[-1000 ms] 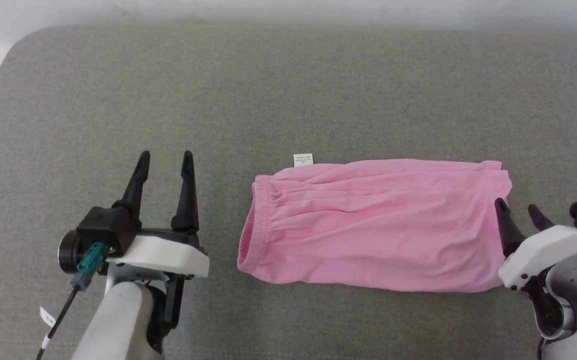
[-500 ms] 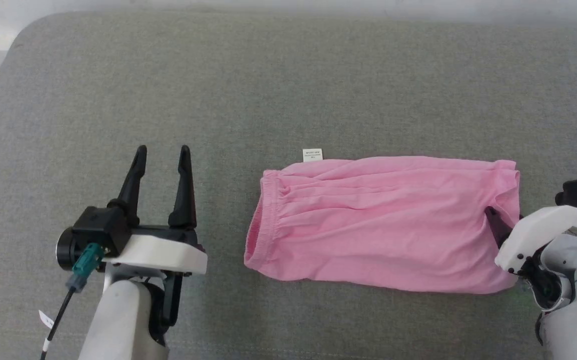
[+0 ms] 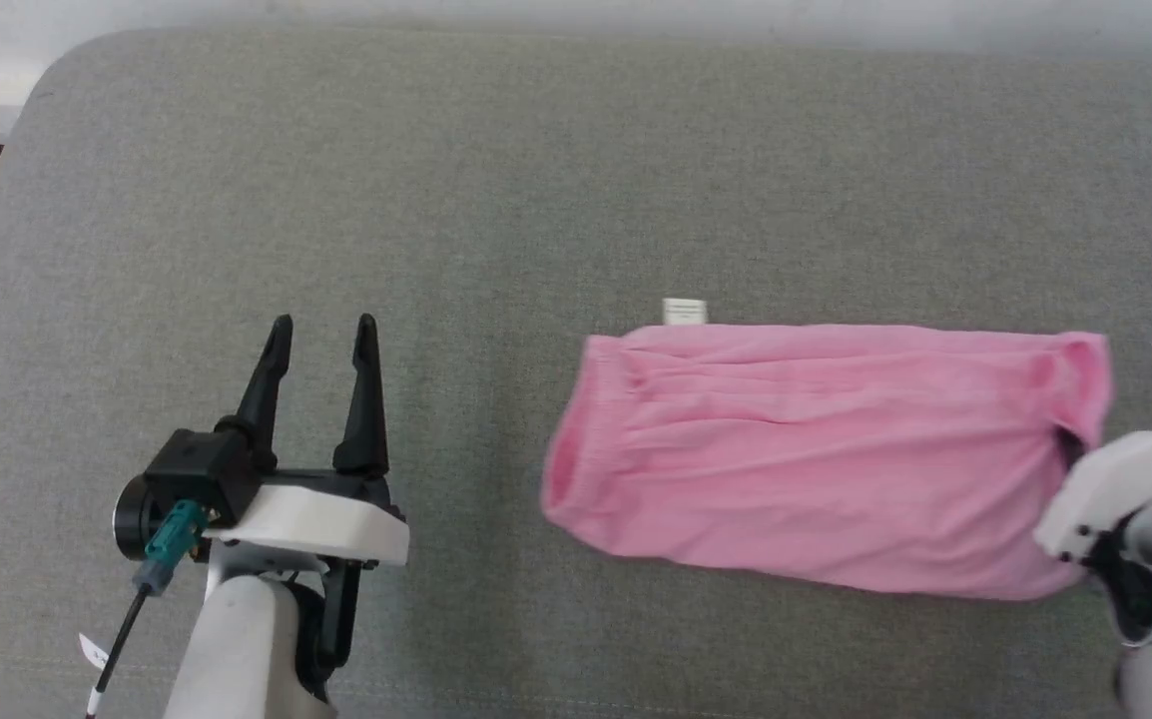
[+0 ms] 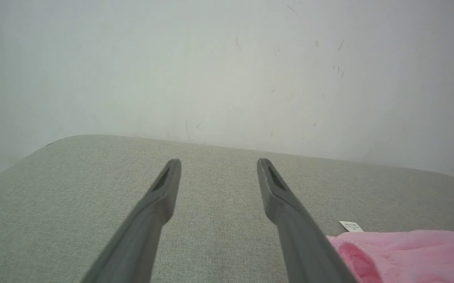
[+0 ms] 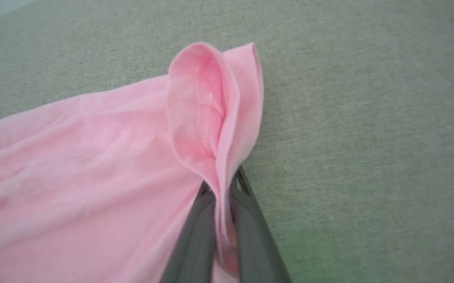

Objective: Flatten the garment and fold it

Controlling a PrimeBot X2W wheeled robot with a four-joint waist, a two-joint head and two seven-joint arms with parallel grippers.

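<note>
The garment (image 3: 816, 459), pink shorts folded to a long band, lies across the grey cushion (image 3: 536, 200), gathered waistband at its left end and a small white label (image 3: 684, 312) at its far edge. My right gripper (image 3: 1070, 449) is shut on the hem at the garment's right end; in the right wrist view the pink hem (image 5: 219, 118) rises in a loop out of my pinched fingers (image 5: 199, 220). My left gripper (image 3: 321, 335) stands open over bare cushion, well left of the waistband. The left wrist view has the garment's corner (image 4: 400, 255) at lower right.
The cushion's rounded left corner (image 3: 27, 110) drops off toward the floor. A pale wall (image 4: 227, 70) rises behind the cushion's far edge. Bare grey fabric stretches around the garment on all sides.
My right gripper went from open beside the hem to shut on it, and the garment has slid to the right. The left gripper stayed open and kept its place.
</note>
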